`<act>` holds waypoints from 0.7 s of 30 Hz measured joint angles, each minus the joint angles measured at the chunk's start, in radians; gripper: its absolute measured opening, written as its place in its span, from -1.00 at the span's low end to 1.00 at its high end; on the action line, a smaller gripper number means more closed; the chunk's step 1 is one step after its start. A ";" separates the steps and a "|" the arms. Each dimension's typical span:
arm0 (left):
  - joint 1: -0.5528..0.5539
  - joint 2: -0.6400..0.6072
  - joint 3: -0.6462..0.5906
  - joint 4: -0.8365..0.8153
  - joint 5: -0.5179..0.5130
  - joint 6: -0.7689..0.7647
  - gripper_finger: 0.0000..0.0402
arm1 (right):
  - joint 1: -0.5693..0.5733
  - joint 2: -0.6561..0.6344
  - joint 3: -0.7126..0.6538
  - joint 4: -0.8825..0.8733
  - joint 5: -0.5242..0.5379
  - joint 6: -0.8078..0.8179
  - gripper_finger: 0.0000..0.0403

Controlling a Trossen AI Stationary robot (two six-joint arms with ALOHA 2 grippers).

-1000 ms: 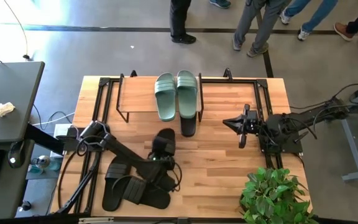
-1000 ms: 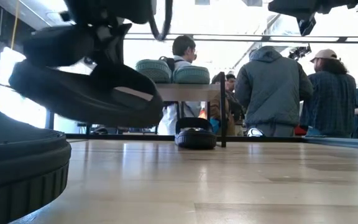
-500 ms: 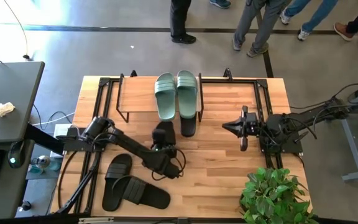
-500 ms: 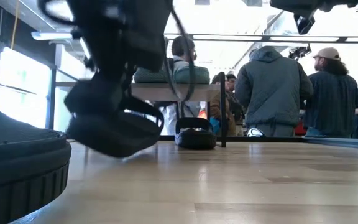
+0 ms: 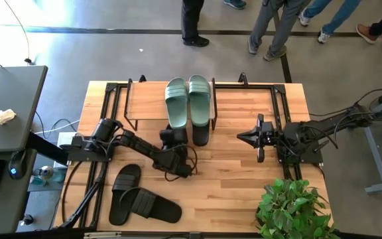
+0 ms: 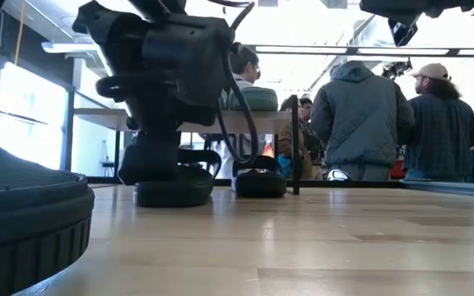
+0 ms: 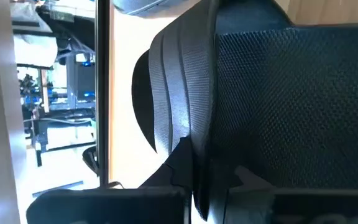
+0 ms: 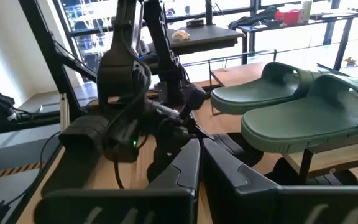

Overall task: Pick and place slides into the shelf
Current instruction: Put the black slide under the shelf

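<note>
My left gripper (image 5: 172, 154) is shut on a black slide (image 5: 174, 137) in front of the shelf (image 5: 148, 99), beside another black slide (image 5: 201, 133) that lies half under the plank. In the low view the held slide (image 6: 174, 193) sits at table level below the gripper. The sage-green pair (image 5: 189, 99) lies on the shelf top, soles down. Two more black slides (image 5: 141, 197) lie flat near the table's near-left corner. My right gripper (image 5: 241, 135) hovers shut to the right of the shelf, holding nothing. My left gripper holds the black slide by its strap, coming slanting down from the near-left side. The left wrist view is filled by the ribbed strap (image 7: 182, 93); the fingers themselves show at its edge. The slide lies level with its sole (image 6: 174, 201) at the tabletop.
The shelf's black metal legs (image 6: 295, 144) stand beside the slides beneath it. A potted plant (image 5: 294, 209) sits at the near-right corner. Black frames run along both table sides. Several people stand beyond the far edge. Bare wood lies between the two arms.
My left gripper has carried the black slide from mid-table toward the far edge and the shelf, then lowered it. The slide hung lifted and tilted a second ago; now it is level at the tabletop beside the black slide under the shelf.
</note>
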 joint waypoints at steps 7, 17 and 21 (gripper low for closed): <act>0.029 -0.024 -0.044 0.088 -0.023 0.043 -1.00 | 0.000 0.000 0.000 -0.010 0.000 0.000 -0.96; 0.097 -0.031 -0.047 0.240 -0.012 0.254 -1.00 | 0.000 0.000 0.000 -0.013 -0.027 0.000 -0.96; 0.124 -0.031 -0.044 0.270 0.016 0.259 -1.00 | 0.000 0.000 0.000 -0.013 -0.029 0.000 -0.96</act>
